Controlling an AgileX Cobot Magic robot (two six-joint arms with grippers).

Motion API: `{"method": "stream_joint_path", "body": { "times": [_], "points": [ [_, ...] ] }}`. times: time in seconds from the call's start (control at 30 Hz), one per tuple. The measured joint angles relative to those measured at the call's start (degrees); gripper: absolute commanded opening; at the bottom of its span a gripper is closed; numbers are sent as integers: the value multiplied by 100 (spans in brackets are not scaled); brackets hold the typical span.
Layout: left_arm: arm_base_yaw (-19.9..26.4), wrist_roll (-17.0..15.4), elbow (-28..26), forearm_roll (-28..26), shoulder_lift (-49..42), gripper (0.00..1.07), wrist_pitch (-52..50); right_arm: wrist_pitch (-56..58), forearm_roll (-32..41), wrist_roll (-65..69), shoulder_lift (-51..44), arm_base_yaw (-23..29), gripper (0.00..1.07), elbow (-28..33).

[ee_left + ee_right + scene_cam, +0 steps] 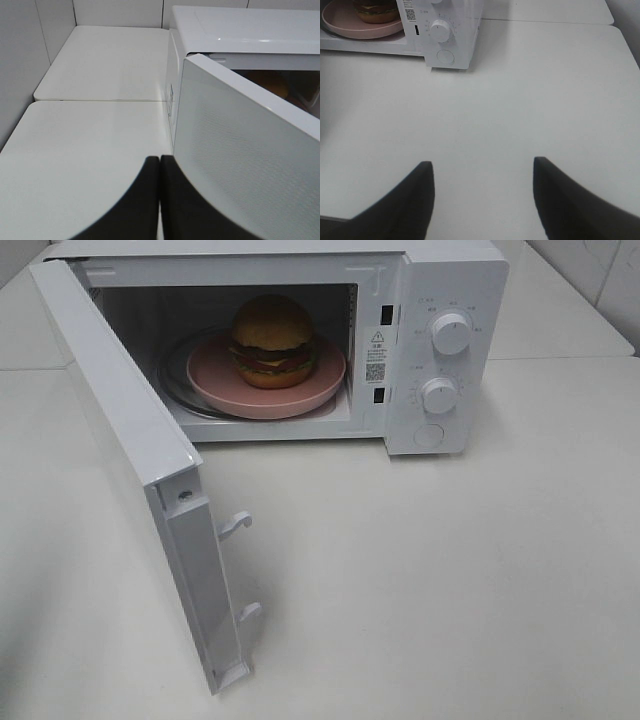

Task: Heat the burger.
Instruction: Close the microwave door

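The burger (272,340), with a golden-brown bun, sits on a round pink plate (215,378) inside the white microwave (450,290), whose door (140,480) stands wide open toward the front left. The right wrist view catches the burger (374,11) and plate (342,26) at its corner. My left gripper (159,165) is shut and empty, hanging just outside the open door (240,165). Back from the microwave, over bare table, my right gripper (482,170) stands open with nothing in it. Neither gripper appears in the exterior high view.
Two round knobs (452,333) (438,395) and a round button (428,436) are on the microwave's right panel. Door latch hooks (236,524) stick out of the door's edge. The white table (450,570) stretches in front; tiled walls stand behind.
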Motion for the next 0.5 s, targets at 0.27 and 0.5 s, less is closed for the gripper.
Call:
{"method": "stream_joint_path", "body": {
  "times": [0.27, 0.5],
  "points": [
    [0, 1071, 0, -516, 1507, 0, -831, 0, 0, 0, 0, 0, 57, 0],
    [-86, 1518, 0, -859, 2469, 0, -1387, 0, 0, 0, 0, 0, 57, 0]
  ]
}}
